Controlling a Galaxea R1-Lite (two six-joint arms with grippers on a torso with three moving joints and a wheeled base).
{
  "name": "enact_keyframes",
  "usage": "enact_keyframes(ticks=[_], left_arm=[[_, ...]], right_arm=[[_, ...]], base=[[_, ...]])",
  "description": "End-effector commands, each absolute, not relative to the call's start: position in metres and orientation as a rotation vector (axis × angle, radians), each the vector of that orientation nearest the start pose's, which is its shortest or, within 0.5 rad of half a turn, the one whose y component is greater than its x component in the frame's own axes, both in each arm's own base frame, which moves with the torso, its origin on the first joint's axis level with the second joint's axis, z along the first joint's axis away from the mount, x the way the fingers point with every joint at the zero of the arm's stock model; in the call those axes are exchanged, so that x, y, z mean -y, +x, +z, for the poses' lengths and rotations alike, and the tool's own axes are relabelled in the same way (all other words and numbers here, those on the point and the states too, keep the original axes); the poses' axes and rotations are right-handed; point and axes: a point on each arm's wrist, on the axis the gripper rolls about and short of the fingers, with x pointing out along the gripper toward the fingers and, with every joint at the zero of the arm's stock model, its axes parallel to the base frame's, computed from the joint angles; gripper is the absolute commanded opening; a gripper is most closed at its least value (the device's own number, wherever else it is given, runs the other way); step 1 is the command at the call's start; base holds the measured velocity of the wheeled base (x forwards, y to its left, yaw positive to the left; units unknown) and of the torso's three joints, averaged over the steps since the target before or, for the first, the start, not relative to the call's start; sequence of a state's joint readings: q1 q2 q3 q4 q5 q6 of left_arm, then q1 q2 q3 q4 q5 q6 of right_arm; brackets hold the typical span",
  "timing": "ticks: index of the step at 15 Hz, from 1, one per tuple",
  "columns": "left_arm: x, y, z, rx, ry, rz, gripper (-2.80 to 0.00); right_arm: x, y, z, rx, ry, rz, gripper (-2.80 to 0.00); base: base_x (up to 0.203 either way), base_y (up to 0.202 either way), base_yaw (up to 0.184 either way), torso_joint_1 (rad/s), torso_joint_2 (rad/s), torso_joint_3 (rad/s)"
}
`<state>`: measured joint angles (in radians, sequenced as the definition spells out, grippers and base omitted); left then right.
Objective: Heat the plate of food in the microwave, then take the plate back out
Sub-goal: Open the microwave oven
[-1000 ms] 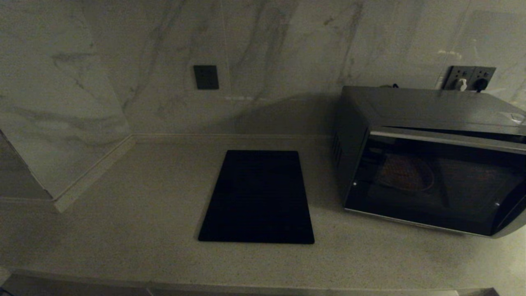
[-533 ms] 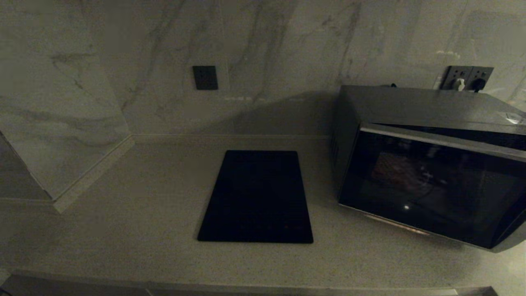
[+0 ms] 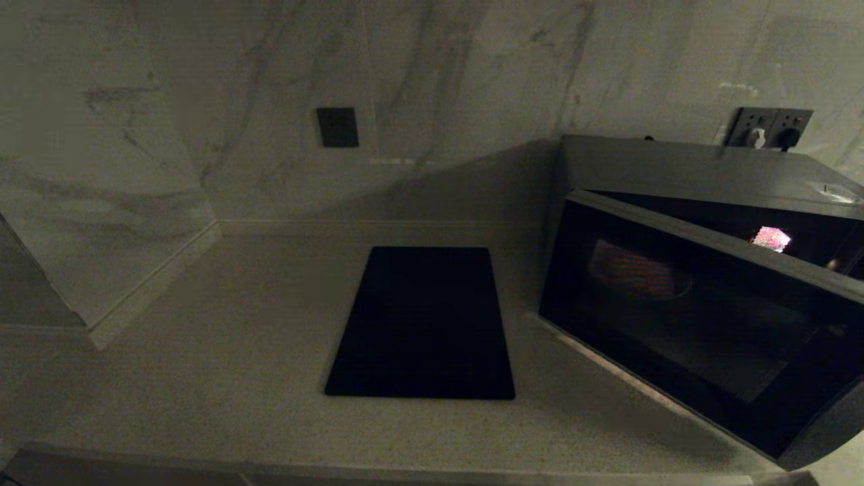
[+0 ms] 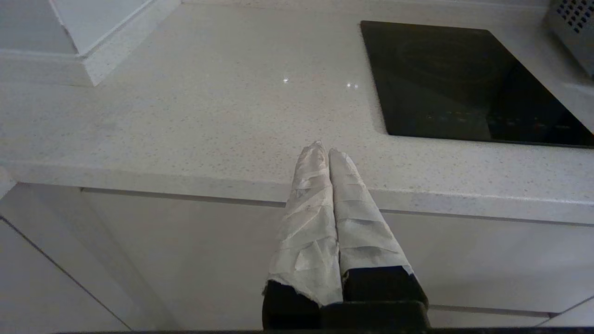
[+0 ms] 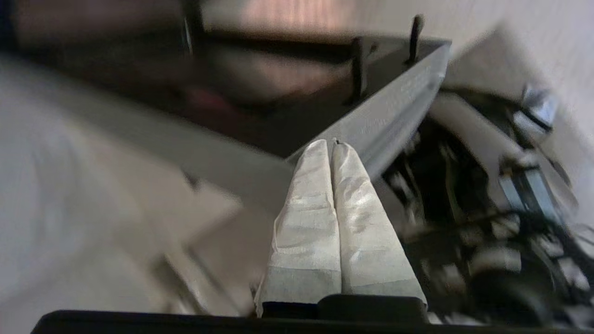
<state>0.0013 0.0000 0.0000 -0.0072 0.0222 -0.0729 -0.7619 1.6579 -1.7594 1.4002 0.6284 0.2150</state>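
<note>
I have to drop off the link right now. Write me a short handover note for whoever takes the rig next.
Left pincer: shut, empty, parked at the front edge of the counter.
Right pincer: shut, holding nothing, tips at the free edge of the microwave door.
The microwave stands on the counter to the right of the black slab; its door is partly swung open.
The plate of food shows dimly through the door glass, inside the oven.
Done: plate is in, door is opening. Whether heating ran cannot be told.
Left: open the door fully, lift the plate out, set it on the counter.
</note>
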Motion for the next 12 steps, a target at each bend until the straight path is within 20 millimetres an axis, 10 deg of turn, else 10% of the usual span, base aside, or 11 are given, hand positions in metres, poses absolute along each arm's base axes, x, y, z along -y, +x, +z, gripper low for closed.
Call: enact_keyframes(ticks=[1,12], left_arm=[[0.000,-0.023,0.076,0.009,-0.074,0.024,-2.80],[0.000,-0.023,0.076,0.008,-0.074,0.024,-2.80]], right_arm=[[0.117,0.143,0.309,-1.035,0.971,-0.149,-2.80],[0.105,0.132,0.312,-0.983,0.656,0.078,-2.80]], base=[[0.000,0.000,0.000,0.000,0.00,0.000],[0.000,0.000,0.000,0.000,0.00,0.000]])
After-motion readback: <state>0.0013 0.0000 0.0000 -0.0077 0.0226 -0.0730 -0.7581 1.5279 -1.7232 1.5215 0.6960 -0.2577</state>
